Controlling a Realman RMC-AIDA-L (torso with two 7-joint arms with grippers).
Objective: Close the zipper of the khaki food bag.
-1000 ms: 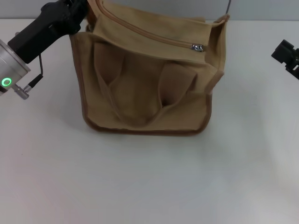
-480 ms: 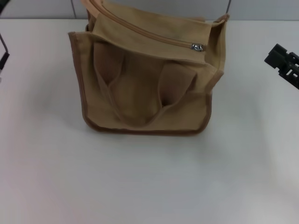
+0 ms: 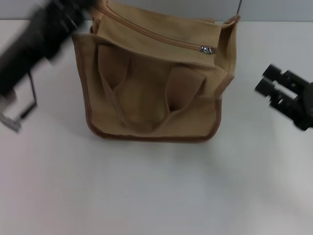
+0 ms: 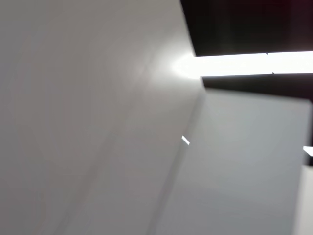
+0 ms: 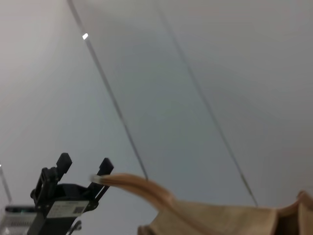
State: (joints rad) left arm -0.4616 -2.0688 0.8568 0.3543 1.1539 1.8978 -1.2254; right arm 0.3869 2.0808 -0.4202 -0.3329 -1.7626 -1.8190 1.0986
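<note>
Zipper (image 3: 161, 39) is running across the top panel of the khaki food bag (image 3: 151, 93), silver pull tab (image 3: 207, 49) sitting near the bag's right end. Bag is standing toward the far edge of the worktop (image 3: 156, 196), handles drooping over the front.

Risks, as I judge them:
- soft canvas is likely buckling or sliding if the tab is being pulled with nothing bracing the bag
- small tab is easy to miss or slip off

Left pincer (image 5: 83, 169) is hovering at the bag's far-left top corner, fingers spread, gripping nothing. Right pincer (image 3: 274, 83) is hanging off the bag's right side, apart from it, fingers parted, empty. Nothing is blocking the tab.
</note>
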